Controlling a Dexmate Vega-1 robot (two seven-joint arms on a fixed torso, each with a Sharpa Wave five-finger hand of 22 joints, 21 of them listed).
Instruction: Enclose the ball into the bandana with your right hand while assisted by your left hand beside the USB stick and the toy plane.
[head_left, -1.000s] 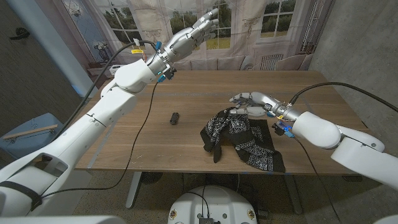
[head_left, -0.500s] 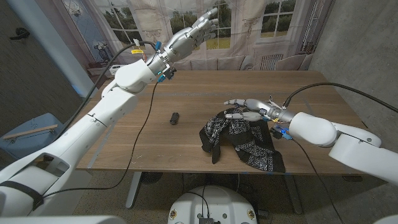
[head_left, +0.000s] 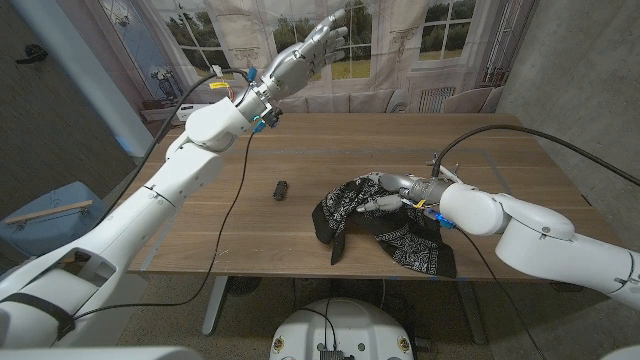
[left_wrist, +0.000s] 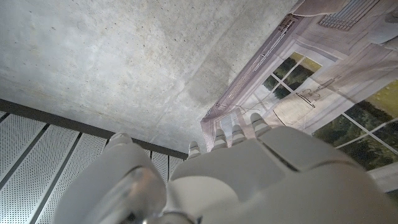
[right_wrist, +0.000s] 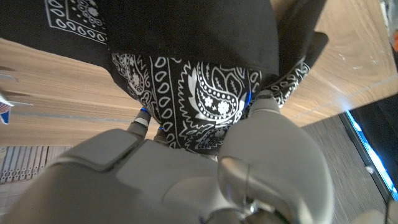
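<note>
Right hand (head_left: 388, 192) open on bunched bandana (head_left: 385, 222) at mid-desk (head_left: 230, 225), ball presumably hidden within; left hand (head_left: 305, 52) raised, fingers spread, holding nothing; enclosure apparently begun, left-hand assistance outstanding.

Left robot hand (head_left: 303, 57) raised high, fingers spread; right robot hand (head_left: 392, 192) low, fingers stretched forward

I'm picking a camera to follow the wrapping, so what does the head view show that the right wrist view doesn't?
Head view alone: the left hand raised high over the table's far side, fingers spread, and the USB stick lying apart from the cloth. Right wrist view alone: the paisley print close up. Both share the bandana, the right hand on it, and the wooden tabletop.
</note>
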